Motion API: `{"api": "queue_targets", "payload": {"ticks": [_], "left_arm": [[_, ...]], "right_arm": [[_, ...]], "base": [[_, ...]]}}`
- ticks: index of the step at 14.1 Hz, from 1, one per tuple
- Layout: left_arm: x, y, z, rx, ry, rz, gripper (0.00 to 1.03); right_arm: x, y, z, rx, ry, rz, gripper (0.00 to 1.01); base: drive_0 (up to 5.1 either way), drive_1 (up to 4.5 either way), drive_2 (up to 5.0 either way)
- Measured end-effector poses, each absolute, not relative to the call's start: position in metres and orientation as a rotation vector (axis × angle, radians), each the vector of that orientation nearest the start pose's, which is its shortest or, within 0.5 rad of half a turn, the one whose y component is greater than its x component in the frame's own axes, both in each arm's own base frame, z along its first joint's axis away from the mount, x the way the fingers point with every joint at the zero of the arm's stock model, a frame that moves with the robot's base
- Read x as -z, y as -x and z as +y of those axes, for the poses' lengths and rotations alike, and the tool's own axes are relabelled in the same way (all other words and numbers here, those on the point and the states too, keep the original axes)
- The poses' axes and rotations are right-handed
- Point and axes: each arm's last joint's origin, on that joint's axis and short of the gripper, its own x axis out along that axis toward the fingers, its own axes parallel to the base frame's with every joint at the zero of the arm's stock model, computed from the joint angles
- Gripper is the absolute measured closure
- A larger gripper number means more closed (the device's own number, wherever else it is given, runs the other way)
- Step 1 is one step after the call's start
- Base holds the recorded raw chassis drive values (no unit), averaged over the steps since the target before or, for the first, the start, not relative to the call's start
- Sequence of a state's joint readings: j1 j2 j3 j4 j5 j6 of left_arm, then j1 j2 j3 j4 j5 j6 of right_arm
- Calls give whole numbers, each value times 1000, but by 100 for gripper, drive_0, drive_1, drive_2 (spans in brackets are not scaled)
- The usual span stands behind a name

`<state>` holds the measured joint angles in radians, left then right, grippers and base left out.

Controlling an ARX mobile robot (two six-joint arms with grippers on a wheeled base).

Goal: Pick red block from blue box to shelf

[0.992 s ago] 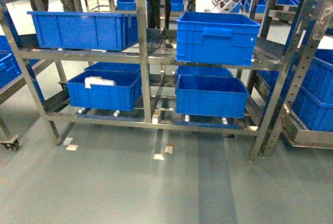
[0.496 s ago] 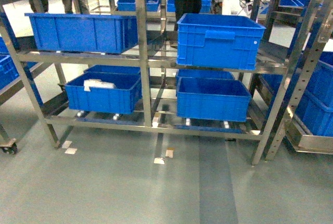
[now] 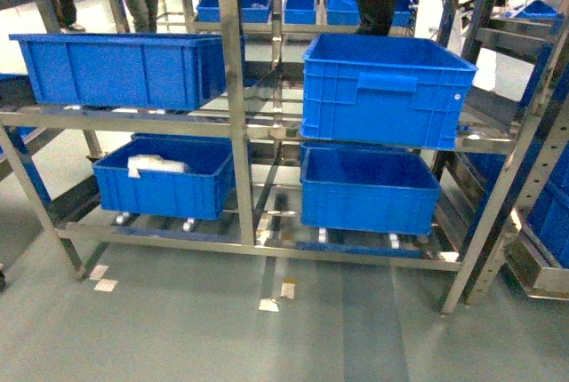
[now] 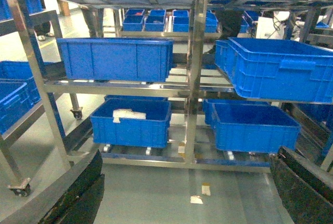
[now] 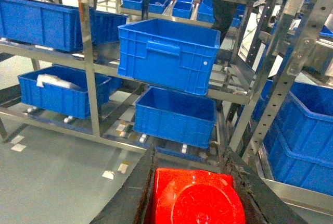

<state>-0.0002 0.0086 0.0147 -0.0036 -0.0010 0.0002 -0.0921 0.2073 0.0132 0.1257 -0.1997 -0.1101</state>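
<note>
i'm on the carry leg — the right claw is clamped on the red block, the left claw hangs spread and empty, and next i must pick a free spot on the shelf among the dark-blue crates.

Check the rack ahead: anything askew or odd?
On the shelf, the upper right crate sits tilted, overhanging the front rail. The lower left crate holds something white, unidentifiable. Nothing spilled.

glossy plastic red block; shiny steel shelf.
</note>
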Motion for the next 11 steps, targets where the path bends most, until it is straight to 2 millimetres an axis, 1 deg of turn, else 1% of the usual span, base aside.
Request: {"api": "queue_targets", "payload": {"ticks": [11], "left_arm": [[-167, -97, 0, -1, 0, -2, 5]], "right_arm": [[-163, -110, -4, -111, 100, 63, 72]], "base": [[-1, 427, -428]]}}
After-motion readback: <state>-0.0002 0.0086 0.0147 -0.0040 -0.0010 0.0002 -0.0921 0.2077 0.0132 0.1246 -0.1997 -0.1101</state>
